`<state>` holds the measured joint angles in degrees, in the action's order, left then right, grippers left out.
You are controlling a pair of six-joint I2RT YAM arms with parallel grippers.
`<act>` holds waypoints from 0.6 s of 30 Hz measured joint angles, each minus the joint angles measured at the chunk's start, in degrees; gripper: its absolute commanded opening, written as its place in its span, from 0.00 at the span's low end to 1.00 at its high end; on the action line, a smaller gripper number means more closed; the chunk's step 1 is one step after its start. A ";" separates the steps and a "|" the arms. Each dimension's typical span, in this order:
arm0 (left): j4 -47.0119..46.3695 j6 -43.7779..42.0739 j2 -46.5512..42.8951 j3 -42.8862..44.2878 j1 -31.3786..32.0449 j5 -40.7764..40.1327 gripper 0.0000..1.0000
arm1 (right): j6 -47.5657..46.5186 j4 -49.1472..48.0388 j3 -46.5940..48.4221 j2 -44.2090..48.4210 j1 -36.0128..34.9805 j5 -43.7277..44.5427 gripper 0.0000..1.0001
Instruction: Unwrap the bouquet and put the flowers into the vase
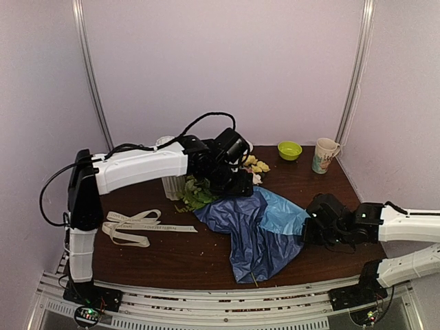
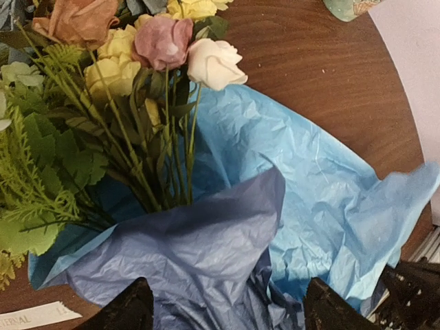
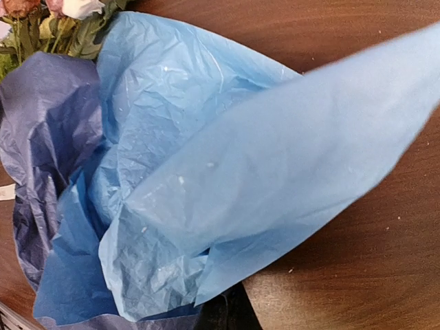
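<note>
Ribbon [image 1: 141, 223] lay loose at left; mug [image 1: 324, 155] and green bowl [image 1: 289, 150] far right. Left arm [image 1: 144, 168] hid most of the vase [image 1: 172, 185]. Bouquet [image 1: 247, 220] lay mid-table, long axis near-to-far, blooms toward the far edge. Left gripper [image 2: 227, 306] fingers spread; right gripper [image 1: 311, 225] pinched the blue paper [image 3: 206, 137].

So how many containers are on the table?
3: the vase, half hidden behind the left arm; the green bowl at the back; the mug just right of it. Others may be hidden.

Left arm [image 1: 141, 168] hides most of the vase [image 1: 172, 187]; raised light blue paper [image 3: 295, 137] is blurred; mug [image 2: 349, 6] cropped at one o'clock.
</note>
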<state>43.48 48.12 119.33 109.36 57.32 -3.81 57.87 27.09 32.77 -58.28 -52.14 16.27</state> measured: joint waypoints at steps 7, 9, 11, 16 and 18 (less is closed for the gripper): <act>10.51 11.50 10.60 15.63 0.26 -4.44 0.92 | -0.87 -1.27 -2.82 0.24 0.52 -1.84 0.00; 12.61 16.50 10.75 15.65 0.26 -4.94 0.98 | -1.01 -1.90 -3.19 0.96 0.55 -2.14 0.00; 13.81 20.74 10.86 15.65 0.26 -5.35 0.98 | -1.11 -2.14 -3.76 2.05 0.55 -2.25 0.00; 14.78 27.87 11.61 15.65 -0.22 -5.38 0.98 | -1.36 -2.40 -5.01 4.28 0.55 -2.29 0.00; 14.64 29.64 12.17 15.65 -0.68 -5.22 0.98 | -1.86 -2.36 -5.40 5.14 0.55 -2.32 0.00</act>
<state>58.13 77.76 131.50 125.01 56.64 -9.04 56.01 24.73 27.38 -53.15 -51.59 13.96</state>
